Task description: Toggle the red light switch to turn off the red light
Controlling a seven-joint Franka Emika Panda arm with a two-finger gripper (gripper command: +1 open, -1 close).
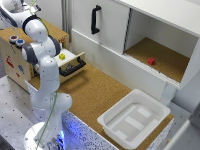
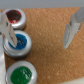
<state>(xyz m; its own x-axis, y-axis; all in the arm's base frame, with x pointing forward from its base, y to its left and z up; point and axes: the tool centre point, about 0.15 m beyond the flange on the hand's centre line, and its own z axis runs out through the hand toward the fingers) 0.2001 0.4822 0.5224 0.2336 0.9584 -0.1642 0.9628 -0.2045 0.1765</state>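
In the wrist view my gripper [image 2: 40, 37] is open, its two fingers [image 2: 9, 30] spread wide above the cork top of the wooden box [image 1: 10, 62]. Three silver-rimmed round buttons sit in a row there. The red light switch [image 2: 15, 17] lies just beyond one fingertip, the blue button [image 2: 19, 44] right beside that finger and the green button [image 2: 22, 75] nearest the camera. Nothing is between the fingers. Two dark-rimmed caps [image 1: 16, 40] stand on the box's near edge, and I cannot tell which is the red light. In the exterior view the arm hides my gripper.
An open drawer [image 1: 70, 62] with a yellow object [image 1: 62, 56] juts from the box. A white bin [image 1: 134, 117] stands on the cork counter. A cabinet with a black handle [image 1: 95, 19] has an open bay holding a red block [image 1: 151, 61].
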